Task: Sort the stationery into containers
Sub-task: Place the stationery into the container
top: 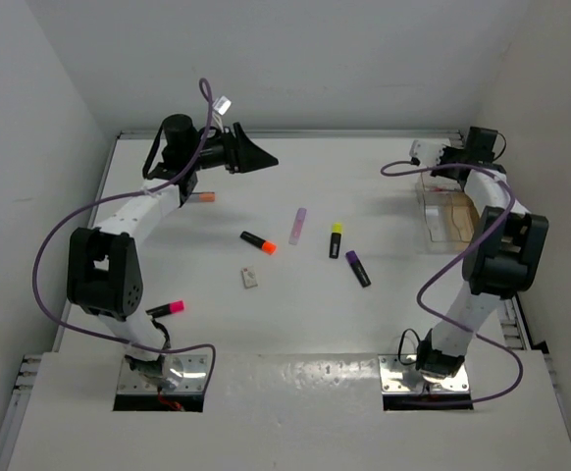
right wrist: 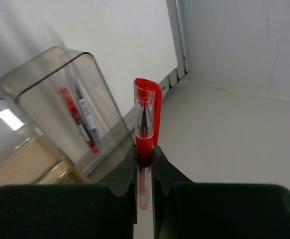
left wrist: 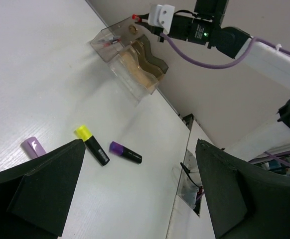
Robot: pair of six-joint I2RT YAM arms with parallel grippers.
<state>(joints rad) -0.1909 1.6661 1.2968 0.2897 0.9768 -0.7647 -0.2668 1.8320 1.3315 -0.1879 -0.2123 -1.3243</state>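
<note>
My right gripper [right wrist: 144, 154] is shut on a red pen [right wrist: 146, 124], held upright beside the clear container [right wrist: 45, 74], where two pens [right wrist: 77, 119] lie inside. From above, that gripper [top: 425, 157] hangs at the back right over the container [top: 433, 231]. My left gripper [top: 261, 157] is open and empty, raised at the back left. On the table lie an orange-capped highlighter [top: 258, 241], a lilac marker [top: 297, 225], a yellow-capped highlighter [top: 336, 239], a purple-capped one [top: 357, 268], a pink-capped one [top: 166, 309] and a small white eraser [top: 250, 279].
A short orange-tipped item [top: 203, 197] lies beside the left forearm. A tan wavy insert [left wrist: 140, 69] fills the container's nearer section. Both arm base plates [top: 163, 378] sit at the near edge, and purple cables loop beside each arm. White walls close in the table.
</note>
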